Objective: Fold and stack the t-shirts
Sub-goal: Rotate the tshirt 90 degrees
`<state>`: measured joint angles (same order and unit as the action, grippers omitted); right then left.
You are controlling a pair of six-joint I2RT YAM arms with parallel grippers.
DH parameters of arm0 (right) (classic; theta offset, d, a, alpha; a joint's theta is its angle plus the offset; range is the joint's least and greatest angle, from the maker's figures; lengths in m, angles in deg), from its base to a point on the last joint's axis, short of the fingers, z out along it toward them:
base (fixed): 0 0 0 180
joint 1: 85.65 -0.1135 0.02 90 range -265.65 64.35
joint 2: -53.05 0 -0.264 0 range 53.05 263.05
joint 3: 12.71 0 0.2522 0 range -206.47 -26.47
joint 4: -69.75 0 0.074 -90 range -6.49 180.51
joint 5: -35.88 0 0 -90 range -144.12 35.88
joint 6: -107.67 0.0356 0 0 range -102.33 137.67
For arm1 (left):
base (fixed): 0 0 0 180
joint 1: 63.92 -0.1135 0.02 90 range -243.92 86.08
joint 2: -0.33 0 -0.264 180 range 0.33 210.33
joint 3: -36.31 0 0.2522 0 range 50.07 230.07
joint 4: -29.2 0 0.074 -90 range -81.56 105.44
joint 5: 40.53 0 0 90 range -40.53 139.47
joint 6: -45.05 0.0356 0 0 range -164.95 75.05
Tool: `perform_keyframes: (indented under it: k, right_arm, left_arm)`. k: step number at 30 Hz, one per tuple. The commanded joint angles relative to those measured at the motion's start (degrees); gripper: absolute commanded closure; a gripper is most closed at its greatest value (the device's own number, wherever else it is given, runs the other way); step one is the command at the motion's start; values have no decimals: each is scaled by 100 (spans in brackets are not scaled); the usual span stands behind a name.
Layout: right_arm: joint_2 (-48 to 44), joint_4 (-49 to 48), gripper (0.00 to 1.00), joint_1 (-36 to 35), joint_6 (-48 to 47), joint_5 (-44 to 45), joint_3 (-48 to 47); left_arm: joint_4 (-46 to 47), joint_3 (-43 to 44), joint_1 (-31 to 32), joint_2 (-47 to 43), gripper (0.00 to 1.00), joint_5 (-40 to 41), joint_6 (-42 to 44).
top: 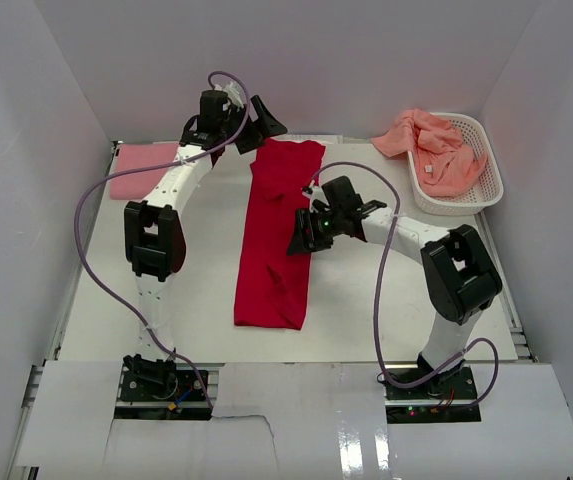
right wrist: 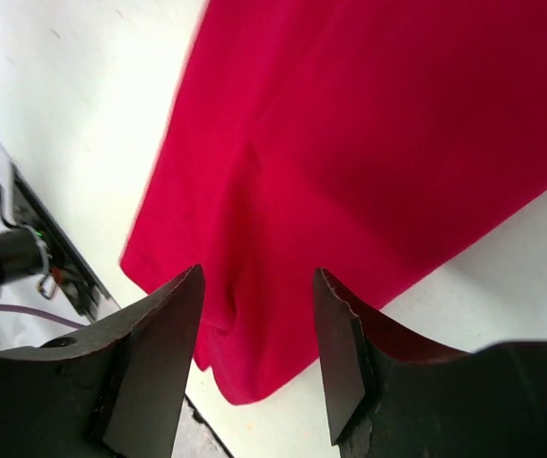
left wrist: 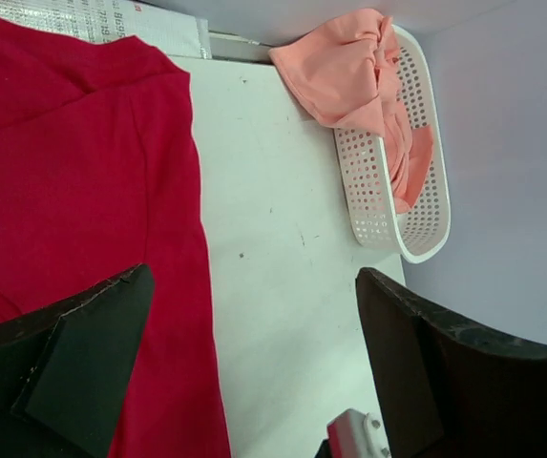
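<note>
A bright red t-shirt [top: 278, 235] lies folded into a long strip down the middle of the table; it covers the left part of the left wrist view [left wrist: 73, 191] and fills the right wrist view [right wrist: 368, 143]. A folded light pink t-shirt [top: 144, 168] lies at the far left. Salmon-orange t-shirts [top: 431, 145] are bunched in the basket, also in the left wrist view [left wrist: 354, 72]. My left gripper [top: 256, 120] is open and empty above the red shirt's far end. My right gripper [top: 301, 238] is open and empty over the strip's right edge, near its middle.
A white latticed basket [top: 491, 185] stands at the far right corner, also seen in the left wrist view [left wrist: 426, 205]. White walls close in the table on three sides. Purple cables loop from both arms.
</note>
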<state>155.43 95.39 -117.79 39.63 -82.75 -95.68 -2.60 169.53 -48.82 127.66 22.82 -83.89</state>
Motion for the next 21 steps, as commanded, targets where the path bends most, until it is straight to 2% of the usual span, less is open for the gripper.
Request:
perform_keyframes:
  k: [1, 6, 7, 13, 17, 21]
  right_arm:
    - [-122, 279, 44, -370, -262, 592, 92]
    - [-596, 745, 44, -977, -51, 1507, 215]
    - [-745, 876, 44, -1100, 53, 1926, 180]
    - [-975, 2019, 45, -2391, 493, 3133, -478]
    - [-642, 2713, 45, -2981, 669, 3713, -1128]
    - [217, 3478, 45, -3298, 722, 4170, -2190]
  left_arm:
    - [-182, -230, -68, 10, 2, -129, 220]
    - [-156, -221, -322, 362, 2, -314, 167]
    - [-103, -230, -349, 424, 2, -331, 167]
    - [-50, -125, -402, 916, 2, -481, 299]
    - [-42, -98, -411, 1092, 2, -525, 387]
    - [-42, -151, -454, 1137, 2, -578, 369]
